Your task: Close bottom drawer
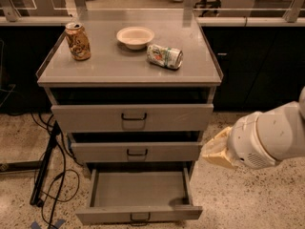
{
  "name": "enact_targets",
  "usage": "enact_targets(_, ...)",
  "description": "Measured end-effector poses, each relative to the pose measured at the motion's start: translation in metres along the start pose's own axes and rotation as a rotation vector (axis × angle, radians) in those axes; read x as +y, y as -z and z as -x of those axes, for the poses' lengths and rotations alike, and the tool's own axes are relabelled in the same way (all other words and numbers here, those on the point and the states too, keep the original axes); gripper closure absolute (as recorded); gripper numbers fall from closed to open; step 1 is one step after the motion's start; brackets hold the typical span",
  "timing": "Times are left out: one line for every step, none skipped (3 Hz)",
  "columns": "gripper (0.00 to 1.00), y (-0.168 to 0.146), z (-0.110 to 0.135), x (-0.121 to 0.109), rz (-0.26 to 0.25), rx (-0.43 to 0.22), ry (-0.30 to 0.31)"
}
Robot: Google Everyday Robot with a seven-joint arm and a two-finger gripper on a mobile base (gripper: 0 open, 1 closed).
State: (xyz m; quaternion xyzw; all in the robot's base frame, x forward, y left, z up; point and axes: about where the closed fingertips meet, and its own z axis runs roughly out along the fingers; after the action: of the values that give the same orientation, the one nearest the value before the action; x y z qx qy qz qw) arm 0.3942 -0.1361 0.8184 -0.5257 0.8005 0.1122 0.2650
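The robot's tan, wedge-shaped hand [217,149] protrudes from a rounded white arm housing [267,137] at the right side of the grey metal bench [114,66], level with the middle drawer. The hand is just beside the bench's right front edge and holds nothing visible. It is closed.

The grey, wide, shallow bottom drawer [138,214] is the lowest unit in the bench. It is pulled well out toward the camera, and its tray interior is exposed. Its low front panel carries a small dark wire handle [139,218]. The hand is above and to the right of this drawer, apart from it.

The grey middle drawer [137,152] and the taller-fronted grey top drawer [132,117] each stand slightly proud of the bench frame.

On the bench top:
- a brown-and-gold drink can [78,41] stands upright at the left;
- a shallow cream bowl [136,36] sits at the centre rear;
- a green-and-white drink can [165,56] lies on its side just to the right of the bowl.

Black cables [47,175] lie on the speckled floor [238,199] to the left of the bench.
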Motion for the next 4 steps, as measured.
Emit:
enact_targets(1.00,-0.059,-0.008,0.023,-0.002,-0.085,-0.078)
enact_targets(1.00,-0.097,-0.025,0.034,-0.035,-0.170,-0.135)
enact_targets(1.00,-0.132,-0.045,0.034,-0.096,-0.252,-0.176)
enact_targets(1.00,-0.159,-0.071,0.018,-0.156,-0.275,-0.199)
